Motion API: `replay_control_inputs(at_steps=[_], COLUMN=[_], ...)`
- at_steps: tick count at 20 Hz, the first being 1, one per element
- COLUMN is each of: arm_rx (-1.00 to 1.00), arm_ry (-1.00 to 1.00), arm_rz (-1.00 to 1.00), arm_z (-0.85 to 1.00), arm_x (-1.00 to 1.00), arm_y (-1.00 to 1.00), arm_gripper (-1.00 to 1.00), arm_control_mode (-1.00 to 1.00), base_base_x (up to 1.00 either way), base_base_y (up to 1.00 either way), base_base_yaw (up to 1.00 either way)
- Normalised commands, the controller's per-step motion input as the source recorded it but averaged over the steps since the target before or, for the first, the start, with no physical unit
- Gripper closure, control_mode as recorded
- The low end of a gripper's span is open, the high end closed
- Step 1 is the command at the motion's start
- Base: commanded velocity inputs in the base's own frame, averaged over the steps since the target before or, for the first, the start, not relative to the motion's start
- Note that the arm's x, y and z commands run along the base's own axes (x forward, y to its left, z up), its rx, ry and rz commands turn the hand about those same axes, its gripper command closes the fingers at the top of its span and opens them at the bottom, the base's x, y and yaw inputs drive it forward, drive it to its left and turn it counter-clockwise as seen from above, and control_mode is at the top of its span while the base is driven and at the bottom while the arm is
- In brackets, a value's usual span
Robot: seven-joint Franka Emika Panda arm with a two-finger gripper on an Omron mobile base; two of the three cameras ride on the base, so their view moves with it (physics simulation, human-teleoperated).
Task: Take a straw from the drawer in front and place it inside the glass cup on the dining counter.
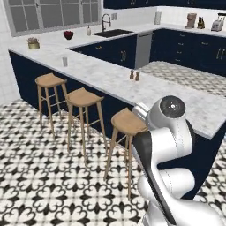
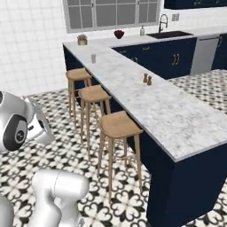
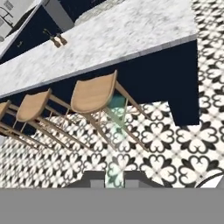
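Looking along the claw (image 3: 114,180) in the hand view, we see its two dark tips drawn narrow with the straw (image 3: 114,144) pinched between them. The straw is a thin, pale, slightly greenish stick. Its long axis runs straight out from between the tips, in line with the claw's own direction, and its free end points away from the hand. That far end overlaps the edge of the nearest wooden stool (image 3: 94,92), with the patterned floor tiles (image 3: 175,144) behind the rest of its length.

We see the dining counter (image 1: 110,75) as a long marble surface over a navy base, with three stools lined up along its near side. The glass cup (image 1: 65,61) stands upright on this surface towards its far end, well apart from the claw and the straw. In the right base view the cup (image 2: 93,58) is beyond the farthest stool. Two small shakers (image 1: 134,75) stand close together near the middle of the surface.
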Motion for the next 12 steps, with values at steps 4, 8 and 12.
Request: replay_control_inputs(at_steps=[4,8,12], arm_rx=[0.00,0.00,0.00], arm_ry=[0.00,0.00,0.00], arm_rz=[0.00,0.00,0.00], arm_z=[0.00,0.00,0.00], arm_x=[0.00,0.00,0.00], arm_y=[0.00,0.00,0.00], arm_gripper=[1.00,1.00,1.00], arm_control_mode=[1.00,1.00,1.00], base_base_x=[0.02,0.26,0.87], base_base_y=[1.00,1.00,1.00], base_base_yaw=[-0.36,-0.35,-0.22])
